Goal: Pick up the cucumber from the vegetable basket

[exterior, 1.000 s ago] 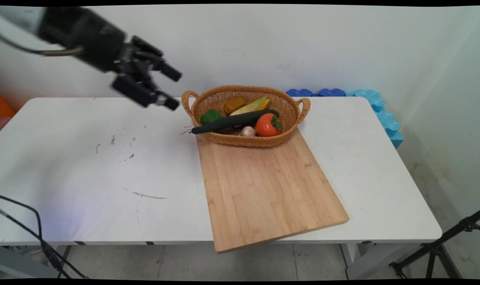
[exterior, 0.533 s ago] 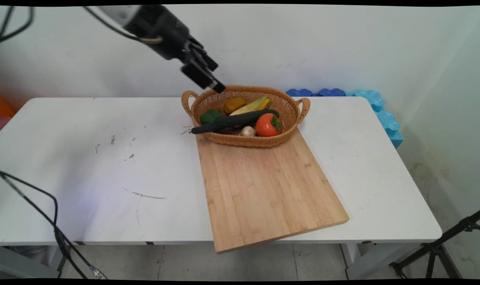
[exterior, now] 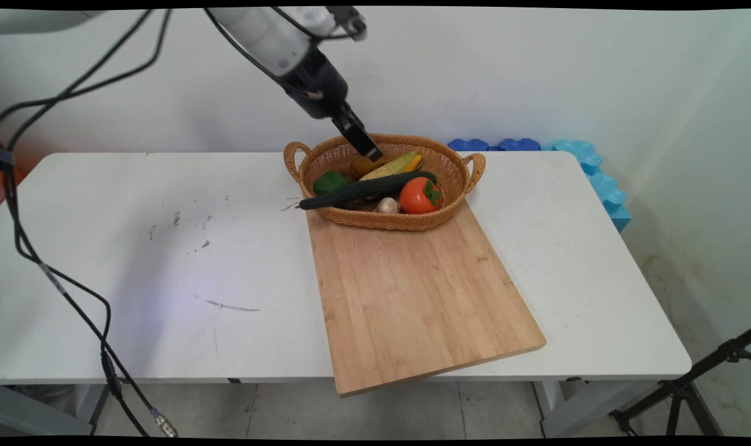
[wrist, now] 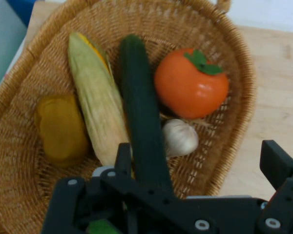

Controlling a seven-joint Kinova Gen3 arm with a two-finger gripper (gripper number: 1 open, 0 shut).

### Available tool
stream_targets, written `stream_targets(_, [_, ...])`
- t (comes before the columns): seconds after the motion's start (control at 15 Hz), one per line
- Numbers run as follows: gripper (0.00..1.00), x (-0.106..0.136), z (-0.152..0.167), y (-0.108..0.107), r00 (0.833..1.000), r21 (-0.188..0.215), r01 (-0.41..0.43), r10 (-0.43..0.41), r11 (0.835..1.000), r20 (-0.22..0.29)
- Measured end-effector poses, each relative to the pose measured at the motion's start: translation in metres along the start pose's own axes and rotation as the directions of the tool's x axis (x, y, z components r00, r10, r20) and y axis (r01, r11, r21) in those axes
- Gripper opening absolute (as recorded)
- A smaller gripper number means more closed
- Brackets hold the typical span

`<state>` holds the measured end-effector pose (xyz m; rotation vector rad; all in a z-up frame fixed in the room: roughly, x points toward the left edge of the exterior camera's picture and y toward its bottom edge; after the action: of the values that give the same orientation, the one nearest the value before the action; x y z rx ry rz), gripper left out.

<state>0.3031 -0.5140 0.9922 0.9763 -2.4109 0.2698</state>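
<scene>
Our black two-finger gripper [wrist: 198,161] hangs wide open, empty, over the oval wicker basket [exterior: 449,162]; the main view shows the green pepper [exterior: 329,182] at the basket's 9 o'clock, the hand view just a bit of it.

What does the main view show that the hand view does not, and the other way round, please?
Only the main view shows the whole white table, the long wooden cutting board, the blue foam blocks by the wall and the basket's two loop handles.

Only the hand view shows the open black hand from behind, one finger wide at the right, hanging over the basket.

Both show the oval wicker basket, dark green cucumber, orange tomato, white garlic bulb, pale corn cob, yellow-brown piece and round green pepper, the hand view just a bit of the pepper.
</scene>
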Motion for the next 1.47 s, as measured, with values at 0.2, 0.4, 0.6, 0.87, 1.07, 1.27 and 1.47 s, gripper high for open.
stream_targets(0.2, [1.0, 0.003, 0.03, -0.002, 0.998, 0.025, 0.032, -0.034, 0.999, 0.044])
stream_targets(0.4, [1.0, 0.003, 0.059, -0.003, 0.994, 0.049, 0.058, -0.062, 0.997, 0.087])
stream_targets(0.6, [1.0, 0.002, 0.078, -0.003, 0.99, 0.069, 0.07, -0.078, 0.995, 0.114])
stream_targets(0.87, [1.0, -0.001, 0.097, -0.006, 0.986, 0.096, 0.075, -0.088, 0.993, 0.142])
stream_targets(1.07, [1.0, -0.002, 0.106, -0.007, 0.984, 0.108, 0.076, -0.093, 0.991, 0.154])
stream_targets(1.27, [0.0, -0.003, 0.115, -0.007, 0.982, 0.116, 0.079, -0.097, 0.99, 0.164])
stream_targets(1.47, [0.0, -0.003, 0.121, -0.007, 0.981, 0.119, 0.079, -0.099, 0.99, 0.167])
